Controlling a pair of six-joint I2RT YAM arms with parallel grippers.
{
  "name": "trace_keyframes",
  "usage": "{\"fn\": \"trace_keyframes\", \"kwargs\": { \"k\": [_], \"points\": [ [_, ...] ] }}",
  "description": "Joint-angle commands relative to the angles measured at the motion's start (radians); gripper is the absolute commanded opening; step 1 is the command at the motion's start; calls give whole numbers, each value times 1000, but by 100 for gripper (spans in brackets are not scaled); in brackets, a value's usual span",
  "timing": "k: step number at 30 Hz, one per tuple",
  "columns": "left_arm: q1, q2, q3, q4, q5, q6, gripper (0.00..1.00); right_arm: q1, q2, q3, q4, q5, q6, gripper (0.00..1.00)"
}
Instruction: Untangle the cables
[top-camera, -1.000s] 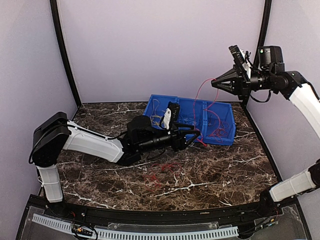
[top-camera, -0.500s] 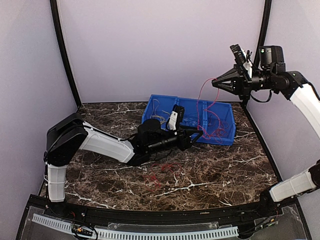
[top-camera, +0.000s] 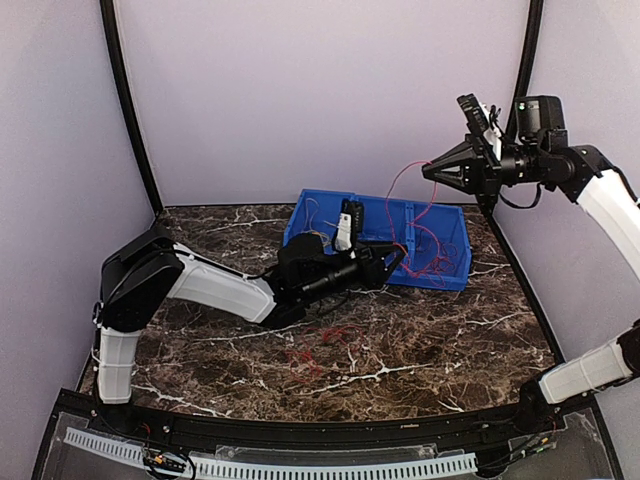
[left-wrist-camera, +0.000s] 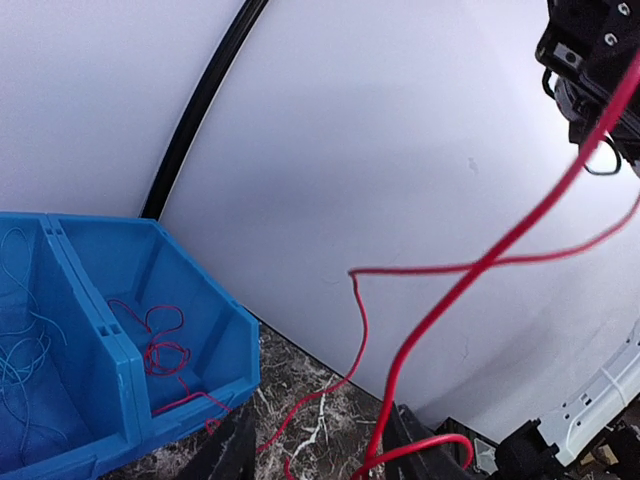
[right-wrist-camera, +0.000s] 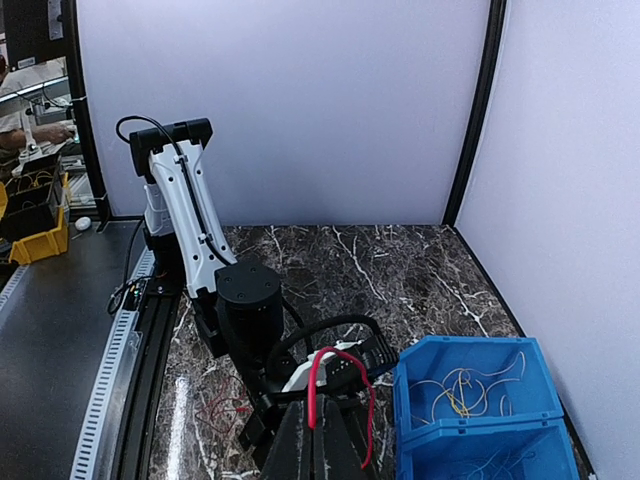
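Nearest, a small tangle of thin red cables (top-camera: 325, 345) lies loose on the dark marbled table (top-camera: 450, 340). Behind it the left pincer (top-camera: 392, 260) hovers well above the table at the front of the single blue bin (top-camera: 440, 283), its two fingers apart, with one red cable (left-wrist-camera: 480, 265) running up between them. The bin has three compartments. The left holds pale yellow wires (right-wrist-camera: 458, 387), the middle blue wires (left-wrist-camera: 20, 350) and the right red wires (left-wrist-camera: 160, 340), some of which trail over its front edge. Farthest, high at the right, the right pincer (top-camera: 428, 171) is clamped on the long red cable, which hangs in a loose curve down toward the bin.
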Motion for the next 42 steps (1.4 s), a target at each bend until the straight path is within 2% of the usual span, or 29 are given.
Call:
{"fn": "trace_keyframes", "kwargs": {
  "k": [1,5,9,14,19,28,35,42],
  "points": [
    [7,24,108,-47,-69,-37,45,8,-5,10,36,-32,19,0],
    [17,94,165,-119,-122,-54,44,9,1,65,31,-46,41,0],
    [27,157,176,-156,-108,-73,40,1,17,142,38,-85,89,0],
    [28,228,224,-308,-50,-55,38,-12,47,243,47,-120,123,0],
    [31,253,219,-395,-32,-33,38,-35,64,308,66,-152,155,0],
    [38,256,177,-453,-7,-6,38,-139,67,422,97,-229,218,0],
    [38,230,116,-467,-21,19,41,-172,82,462,128,-249,250,0],
    [39,217,78,-486,-39,21,42,-237,105,549,208,-313,344,0]
  ]
}}
